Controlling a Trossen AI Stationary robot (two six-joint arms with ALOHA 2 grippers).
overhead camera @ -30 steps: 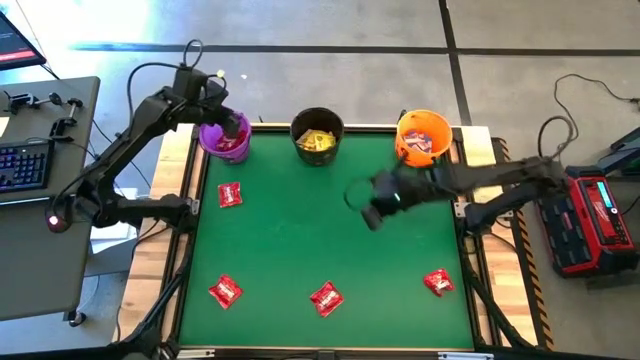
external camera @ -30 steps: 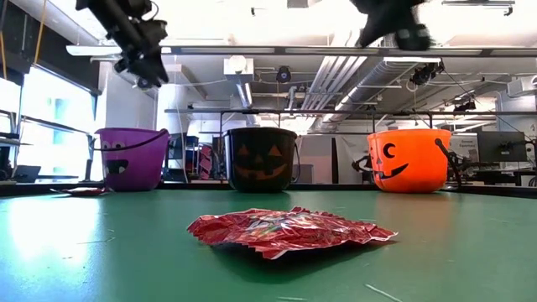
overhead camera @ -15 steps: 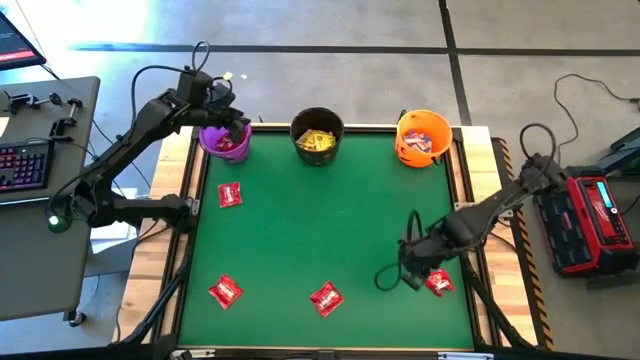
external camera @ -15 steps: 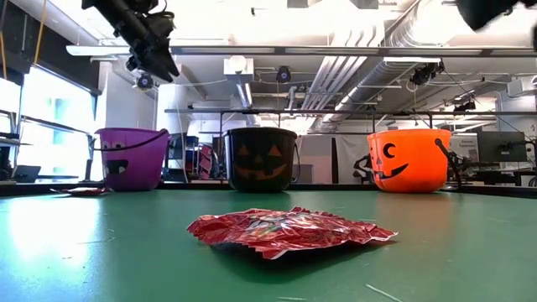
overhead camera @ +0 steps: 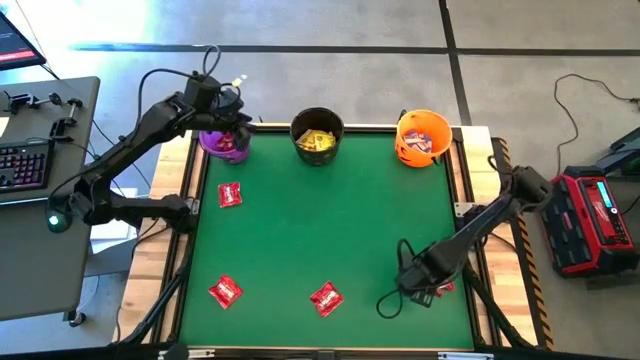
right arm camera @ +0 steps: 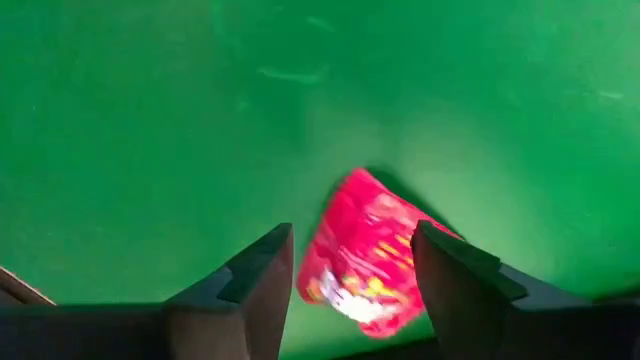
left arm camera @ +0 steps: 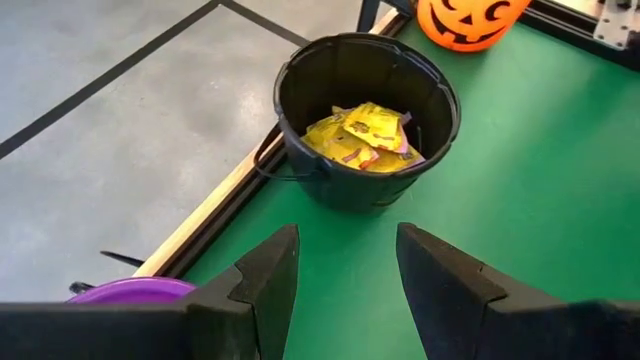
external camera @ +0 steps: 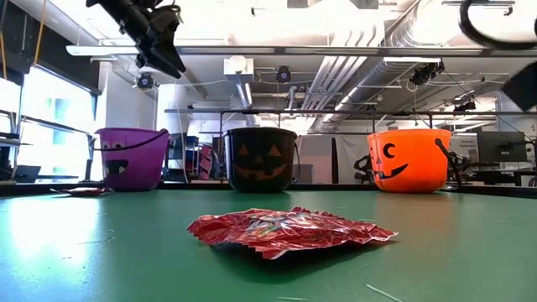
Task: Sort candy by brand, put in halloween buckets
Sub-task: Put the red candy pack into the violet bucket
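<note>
Yellow packets fill the black bucket; four red packets remain on the tabletop; right gripper, jaws open, straddles one lower right; left gripper, open and empty, hangs over the purple bucket upper left.

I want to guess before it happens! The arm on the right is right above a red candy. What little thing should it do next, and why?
Probably lower and close. The right gripper hangs open with the red packet lying between its fingers on the green table, not yet gripped.
</note>
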